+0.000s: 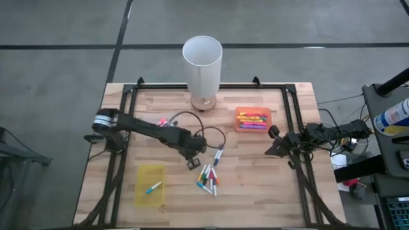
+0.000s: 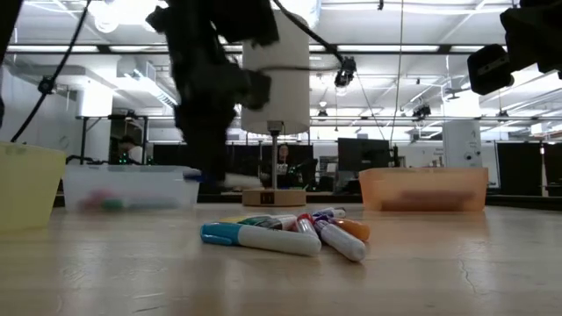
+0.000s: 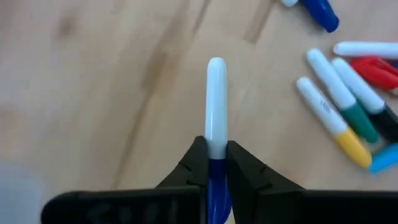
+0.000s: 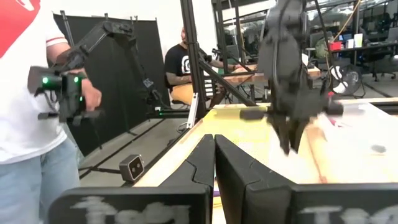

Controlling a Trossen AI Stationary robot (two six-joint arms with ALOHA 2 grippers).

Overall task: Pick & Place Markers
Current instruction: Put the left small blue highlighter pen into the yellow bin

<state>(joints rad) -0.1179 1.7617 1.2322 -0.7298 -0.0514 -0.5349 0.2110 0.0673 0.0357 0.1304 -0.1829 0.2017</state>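
Observation:
My left gripper (image 3: 216, 149) is shut on a marker with a white barrel (image 3: 216, 99). It hangs over the table's middle (image 1: 193, 163), just left of a loose pile of markers (image 1: 208, 179) (image 2: 290, 235) (image 3: 348, 118) lying flat on the wood. Two markers lie apart, on the far side of the pile. My right gripper (image 1: 273, 145) (image 4: 214, 140) is shut on nothing and waits by the table's right edge. My left gripper pinches the marker between its two fingers where the white barrel meets the blue end (image 3: 216, 163). The marker lies crosswise to the fingers, its white barrel sticking out to one side. In the low view it shows above the tabletop (image 2: 224, 180), blurred.
A yellow tray (image 1: 150, 185) near the front left holds one marker. An orange tray (image 1: 252, 119) far right of centre holds several. A clear tray (image 2: 132, 186) stands far left. A tall white cylinder (image 1: 202, 64) stands at the far edge. A person stands beyond the table (image 4: 37, 93).

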